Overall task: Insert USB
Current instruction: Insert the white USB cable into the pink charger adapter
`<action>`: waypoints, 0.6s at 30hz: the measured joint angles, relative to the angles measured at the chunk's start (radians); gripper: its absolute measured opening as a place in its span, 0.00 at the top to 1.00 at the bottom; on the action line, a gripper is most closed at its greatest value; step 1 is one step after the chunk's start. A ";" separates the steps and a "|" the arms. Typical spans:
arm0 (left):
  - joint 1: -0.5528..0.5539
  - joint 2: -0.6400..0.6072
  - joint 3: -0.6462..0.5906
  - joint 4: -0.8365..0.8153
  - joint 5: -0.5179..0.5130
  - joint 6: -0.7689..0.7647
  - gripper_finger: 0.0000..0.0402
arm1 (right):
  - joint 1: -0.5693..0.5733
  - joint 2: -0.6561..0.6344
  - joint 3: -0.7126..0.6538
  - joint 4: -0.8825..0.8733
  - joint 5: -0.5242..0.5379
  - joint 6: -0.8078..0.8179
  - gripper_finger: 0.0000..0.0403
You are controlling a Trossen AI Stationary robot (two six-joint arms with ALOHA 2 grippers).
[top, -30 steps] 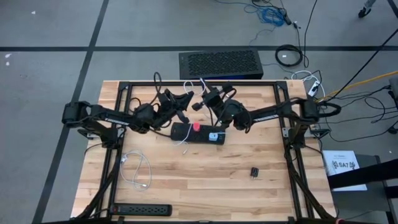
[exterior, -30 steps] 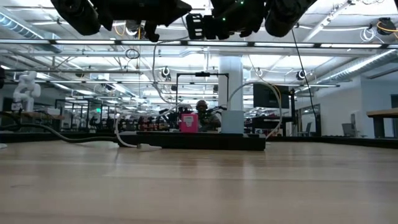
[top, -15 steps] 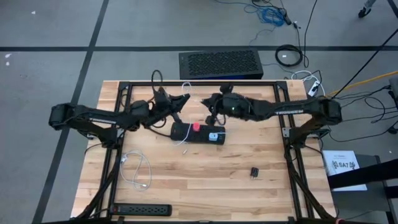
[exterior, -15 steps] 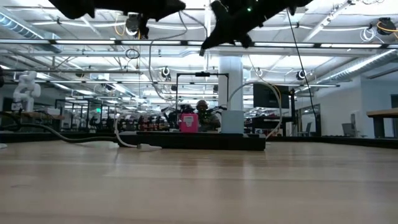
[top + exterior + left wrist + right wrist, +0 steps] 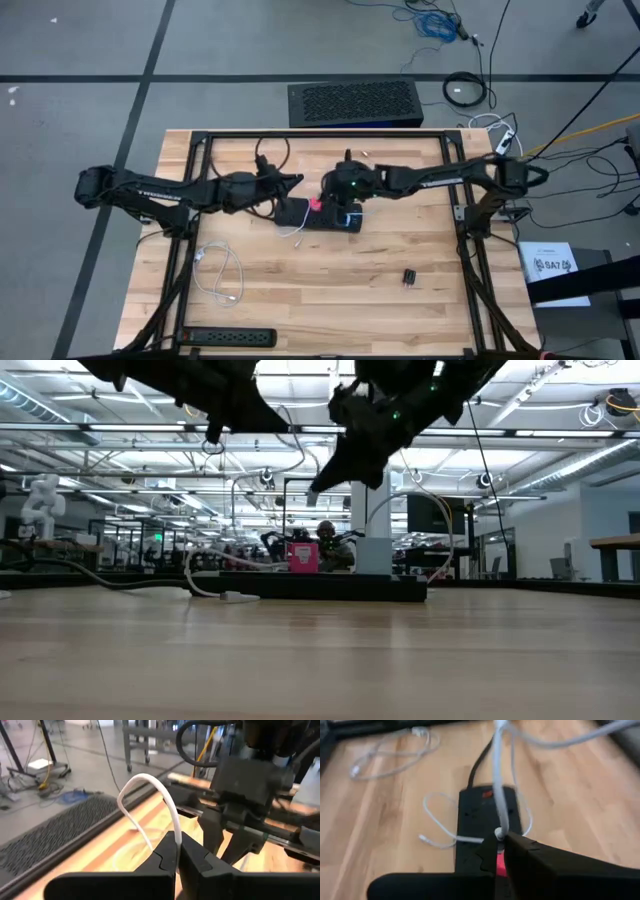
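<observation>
We see both arms crowding the power strip (image 5: 318, 214) from above, cables (image 5: 296, 228) looping beside it, while the table (image 5: 330, 290) in front lies open.

Grey floor (image 5: 80, 60), black tape lines; bright ceiling lights (image 5: 560, 470).

The worktop (image 5: 330, 280) is light wood with pale plank stripes, inside a black metal frame (image 5: 200, 140). The power strip (image 5: 322, 215) is black, with a red switch (image 5: 317, 204) and a pink block (image 5: 303, 556) on it. The cable (image 5: 150, 802) is white, and a second coiled cable (image 5: 220, 270) is white too. Both arms are black; the left hand (image 5: 176, 855) and right hand (image 5: 500, 851) are black. The floor (image 5: 80, 60) is grey with dark lines. A black perforated box (image 5: 355, 103) lies behind.
</observation>
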 joint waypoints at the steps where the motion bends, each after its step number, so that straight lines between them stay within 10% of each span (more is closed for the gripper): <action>1: -0.004 0.000 0.000 -0.018 -0.001 -0.003 0.98 | 0.003 0.017 0.000 -0.001 -0.005 0.000 1.00; 18: -0.036 0.001 -0.019 -0.142 -0.085 -0.083 0.98 | -0.003 0.113 0.000 0.039 -0.003 -0.052 1.00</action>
